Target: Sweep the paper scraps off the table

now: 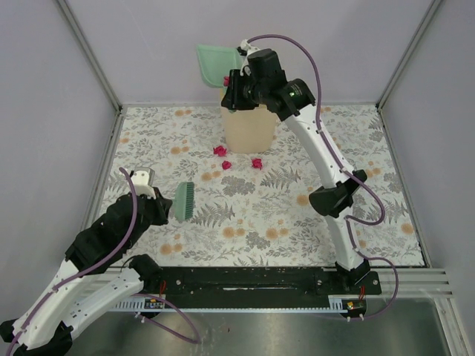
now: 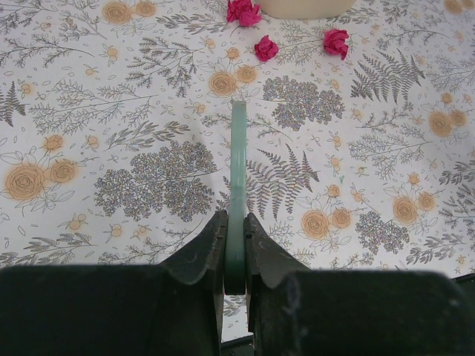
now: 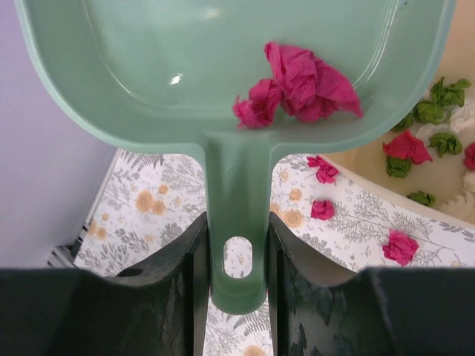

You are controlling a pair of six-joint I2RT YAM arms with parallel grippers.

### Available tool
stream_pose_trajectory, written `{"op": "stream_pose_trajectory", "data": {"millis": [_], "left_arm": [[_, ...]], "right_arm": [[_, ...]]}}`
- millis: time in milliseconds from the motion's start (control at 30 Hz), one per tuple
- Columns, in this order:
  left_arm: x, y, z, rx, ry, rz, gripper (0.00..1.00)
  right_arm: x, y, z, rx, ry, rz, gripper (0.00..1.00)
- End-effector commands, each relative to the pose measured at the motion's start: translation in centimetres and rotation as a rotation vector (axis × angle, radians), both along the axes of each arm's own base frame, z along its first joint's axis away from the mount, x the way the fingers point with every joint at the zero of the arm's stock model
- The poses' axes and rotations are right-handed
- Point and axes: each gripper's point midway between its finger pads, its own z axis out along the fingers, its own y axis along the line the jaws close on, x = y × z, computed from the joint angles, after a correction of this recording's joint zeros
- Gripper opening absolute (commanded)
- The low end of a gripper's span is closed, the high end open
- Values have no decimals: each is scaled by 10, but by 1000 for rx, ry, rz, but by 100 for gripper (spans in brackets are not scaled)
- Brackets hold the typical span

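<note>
**Paper scraps: three on the cloth, one clump in the dustpan**

Paper scraps (image 1: 220,150): three magenta balls lie on the table (image 1: 297,222), upper centre of the top view, just in front of the beige bin (image 1: 249,130). Two sit close together on the left, the third a bit apart to the right. None touches the bin.

A bigger crumpled magenta clump (image 3: 297,81) sits inside the green dustpan (image 3: 148,74), right of its centre. The dustpan is up in the air over the bin, at the top centre of the top view and tilted.

In the right wrist view, the bin's inside shows at the right edge with red, green and white scraps in it.

Right gripper (image 3: 237,252): fingers clamped on the dustpan handle (image 3: 236,193), one on each side of it.

Left gripper (image 2: 236,245): fingers closed tight on the thin green brush (image 1: 185,201), lower left of the top view. The brush head is above the cloth, well apart from the three scraps. Cannot tell if the bristles touch the cloth.
</note>
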Motion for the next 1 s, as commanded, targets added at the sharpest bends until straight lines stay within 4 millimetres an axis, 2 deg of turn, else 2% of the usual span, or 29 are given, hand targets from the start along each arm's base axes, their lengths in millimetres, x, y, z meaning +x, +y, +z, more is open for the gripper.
{"op": "stream_pose_trajectory", "data": {"millis": [0, 333, 700, 833, 967], "left_arm": [[8, -5, 12, -44, -45, 12, 0], [8, -4, 11, -42, -43, 16, 0], [8, -4, 13, -48, -50, 14, 0], [7, -4, 13, -49, -49, 13, 0], [7, -4, 13, -52, -53, 14, 0]], "right_arm": [[10, 4, 51, 206, -57, 48, 0], [21, 0, 80, 495, 73, 157, 0], [6, 8, 127, 834, 197, 389, 0], [-1, 2, 149, 976, 192, 457, 0], [4, -9, 155, 1114, 233, 478, 0]]}}
